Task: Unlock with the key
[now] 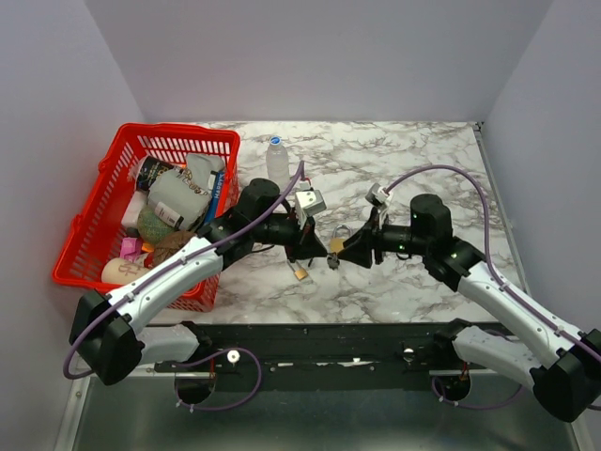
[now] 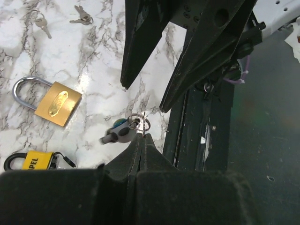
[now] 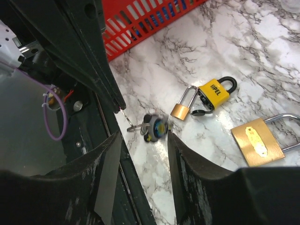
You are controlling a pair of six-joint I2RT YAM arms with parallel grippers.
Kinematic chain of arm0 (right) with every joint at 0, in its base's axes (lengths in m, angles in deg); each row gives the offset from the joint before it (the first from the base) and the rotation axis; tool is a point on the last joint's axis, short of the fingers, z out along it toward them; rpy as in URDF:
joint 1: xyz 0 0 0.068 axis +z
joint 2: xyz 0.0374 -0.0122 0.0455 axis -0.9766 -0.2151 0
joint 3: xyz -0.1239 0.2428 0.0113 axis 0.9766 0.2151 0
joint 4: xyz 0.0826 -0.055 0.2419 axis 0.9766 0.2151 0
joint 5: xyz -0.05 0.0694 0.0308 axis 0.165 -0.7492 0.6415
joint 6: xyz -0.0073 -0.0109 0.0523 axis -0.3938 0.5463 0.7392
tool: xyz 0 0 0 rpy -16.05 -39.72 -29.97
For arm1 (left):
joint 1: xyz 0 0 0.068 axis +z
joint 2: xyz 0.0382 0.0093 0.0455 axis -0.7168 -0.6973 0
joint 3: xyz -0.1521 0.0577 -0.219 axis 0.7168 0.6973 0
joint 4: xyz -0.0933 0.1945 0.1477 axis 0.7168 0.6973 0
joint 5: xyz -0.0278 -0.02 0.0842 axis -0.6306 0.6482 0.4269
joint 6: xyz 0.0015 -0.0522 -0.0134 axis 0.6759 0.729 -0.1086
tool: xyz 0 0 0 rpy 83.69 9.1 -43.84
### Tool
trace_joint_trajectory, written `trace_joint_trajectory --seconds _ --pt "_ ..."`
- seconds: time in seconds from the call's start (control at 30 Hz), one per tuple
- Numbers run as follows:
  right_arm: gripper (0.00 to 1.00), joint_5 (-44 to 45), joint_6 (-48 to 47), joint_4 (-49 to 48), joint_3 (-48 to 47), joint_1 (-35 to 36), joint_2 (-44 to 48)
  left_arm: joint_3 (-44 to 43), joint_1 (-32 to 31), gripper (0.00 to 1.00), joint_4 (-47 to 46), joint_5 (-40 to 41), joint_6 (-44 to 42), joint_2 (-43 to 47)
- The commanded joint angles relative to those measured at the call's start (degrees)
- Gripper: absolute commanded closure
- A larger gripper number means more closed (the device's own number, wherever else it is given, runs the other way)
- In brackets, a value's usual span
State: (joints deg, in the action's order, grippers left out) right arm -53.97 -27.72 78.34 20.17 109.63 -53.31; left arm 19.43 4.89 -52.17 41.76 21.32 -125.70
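At frame centre, the key (image 2: 118,134) is lifted; nothing is unlocked yet.
Left gripper (image 2: 143,138) pinches it; right gripper (image 3: 143,135) is spread and empty; brass padlock (image 2: 51,101) lies shut.

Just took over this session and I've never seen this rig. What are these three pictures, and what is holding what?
Two robot arms are bolted at the table's near edge, each ending in a two-finger gripper. The overhead picture looks down from behind them; the other two come from wrist cameras, so the dark shapes along their bottom are that arm's own fingers. The left gripper is shut on the key ring, keys dangling. The right gripper is open, its fingers either side of that bunch. On the marble table lie a large brass padlock, a yellow padlock, a small brass padlock and spare keys. A red basket of odds and ends stands at the left, a bottle beside it.
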Motion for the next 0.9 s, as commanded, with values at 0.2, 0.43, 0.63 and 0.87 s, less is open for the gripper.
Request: trace_joint_trajectory --seconds 0.2,0.43,0.63,0.87 --pt "0.6 -4.58 0.65 -5.84 0.84 2.75 -1.44 -2.48 -0.32 1.0 2.24 -5.51 -2.05 -1.72" --pt "0.68 -6.52 0.03 -4.08 0.67 3.19 -2.68 -2.39 -0.4 1.0 2.06 -5.15 -2.14 -1.37" --pt "0.72 -7.22 -0.41 -3.46 0.32 3.19 -3.38 -2.21 -0.4 1.0 1.45 -5.24 -1.79 -0.93" --pt "0.81 -8.45 -0.41 -2.93 -0.21 3.28 -4.88 -2.13 -0.58 1.0 1.27 -5.15 -1.7 -0.93"
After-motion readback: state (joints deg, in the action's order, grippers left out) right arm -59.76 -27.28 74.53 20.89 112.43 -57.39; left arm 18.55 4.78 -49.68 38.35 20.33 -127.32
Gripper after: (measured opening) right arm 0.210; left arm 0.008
